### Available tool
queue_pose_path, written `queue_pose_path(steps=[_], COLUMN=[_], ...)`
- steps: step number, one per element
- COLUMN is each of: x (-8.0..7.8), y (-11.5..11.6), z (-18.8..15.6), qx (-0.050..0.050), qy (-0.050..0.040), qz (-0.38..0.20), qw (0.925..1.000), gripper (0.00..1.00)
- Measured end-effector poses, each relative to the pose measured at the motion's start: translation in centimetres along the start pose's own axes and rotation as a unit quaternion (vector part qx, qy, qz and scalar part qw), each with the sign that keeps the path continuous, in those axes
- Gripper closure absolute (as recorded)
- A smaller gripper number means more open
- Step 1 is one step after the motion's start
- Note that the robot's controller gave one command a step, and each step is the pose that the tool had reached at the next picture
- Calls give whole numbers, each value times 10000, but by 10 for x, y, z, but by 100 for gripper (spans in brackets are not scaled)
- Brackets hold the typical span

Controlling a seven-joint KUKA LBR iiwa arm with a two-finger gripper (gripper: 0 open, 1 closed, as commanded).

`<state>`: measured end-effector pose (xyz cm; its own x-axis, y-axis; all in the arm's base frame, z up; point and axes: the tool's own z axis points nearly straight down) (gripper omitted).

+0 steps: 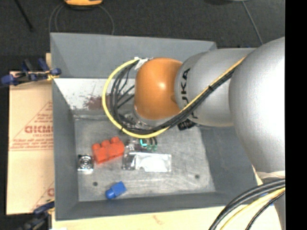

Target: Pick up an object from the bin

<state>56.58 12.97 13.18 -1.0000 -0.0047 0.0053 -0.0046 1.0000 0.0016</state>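
Grey metal bin (pixel 67 128), scuffed inside, dark floor (pixel 153 18) along the top. The claw (pixel 130 158) sits mid-frame between an orange plastic toy brick (pixel 108 151) and a clear plastic packet (pixel 154 163). Can't tell its grip.

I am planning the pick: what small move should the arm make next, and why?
Probably shift slightly left and lower onto the orange-red brick: the gripper sits between its right end and the silvery packet, so it is not centred on either.

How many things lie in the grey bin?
4: an orange block mid-left, a silver knob left of it, a blue piece near the front, a shiny packet centre. The arm may hide more.
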Motion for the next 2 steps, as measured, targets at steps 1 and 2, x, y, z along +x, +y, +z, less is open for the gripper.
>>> queue_pose_path(steps=[1,2], x=[-2,2], y=[13,13], z=[38,41], qx=[-15,-8], qy=[-125,-51], qz=[33,47], qw=[9999,10000], gripper=[0,100])
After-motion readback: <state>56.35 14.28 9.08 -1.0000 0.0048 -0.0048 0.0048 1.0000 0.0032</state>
